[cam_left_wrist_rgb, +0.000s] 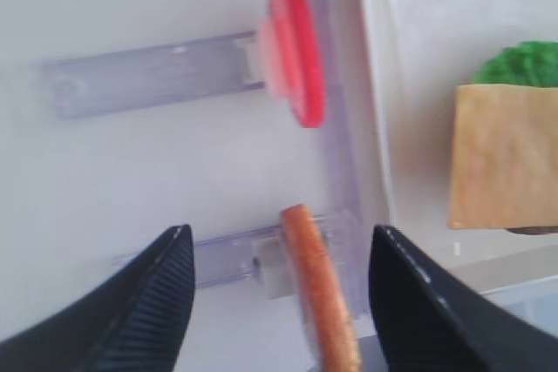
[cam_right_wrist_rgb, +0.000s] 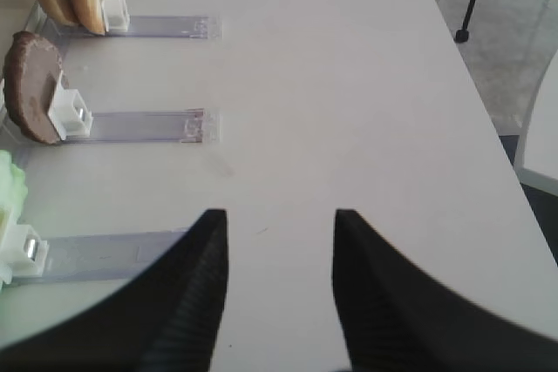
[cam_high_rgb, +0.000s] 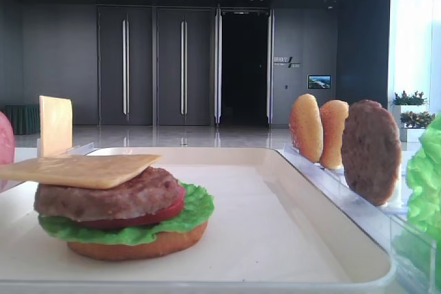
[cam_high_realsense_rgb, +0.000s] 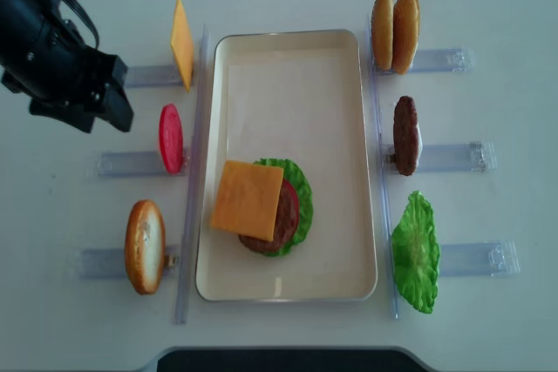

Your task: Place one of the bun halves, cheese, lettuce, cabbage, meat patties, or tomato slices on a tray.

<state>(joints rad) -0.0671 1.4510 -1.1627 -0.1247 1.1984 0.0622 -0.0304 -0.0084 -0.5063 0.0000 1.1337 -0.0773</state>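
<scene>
My left gripper [cam_left_wrist_rgb: 281, 231] is open and hangs well behind a bun half [cam_left_wrist_rgb: 318, 302] that stands on edge in the near left rack. In the wrist view the bun [cam_high_realsense_rgb: 145, 246] shows between the jaws with a gap on each side. On the cream tray [cam_high_realsense_rgb: 296, 84] sits a stack: a bun, lettuce [cam_high_rgb: 196, 208], a tomato slice, a meat patty [cam_high_rgb: 103, 197] and cheese [cam_high_realsense_rgb: 248, 199] on top. My right gripper [cam_right_wrist_rgb: 279, 215] is open over bare table, with nothing between its fingers.
Left racks also hold a tomato slice [cam_high_realsense_rgb: 170, 138] and an upright cheese slice [cam_high_realsense_rgb: 181, 43]. Right racks hold two bun halves [cam_high_realsense_rgb: 392, 19], a patty [cam_high_realsense_rgb: 404, 134] and a lettuce leaf [cam_high_realsense_rgb: 416, 252]. The table's right edge [cam_right_wrist_rgb: 488, 128] drops to the floor.
</scene>
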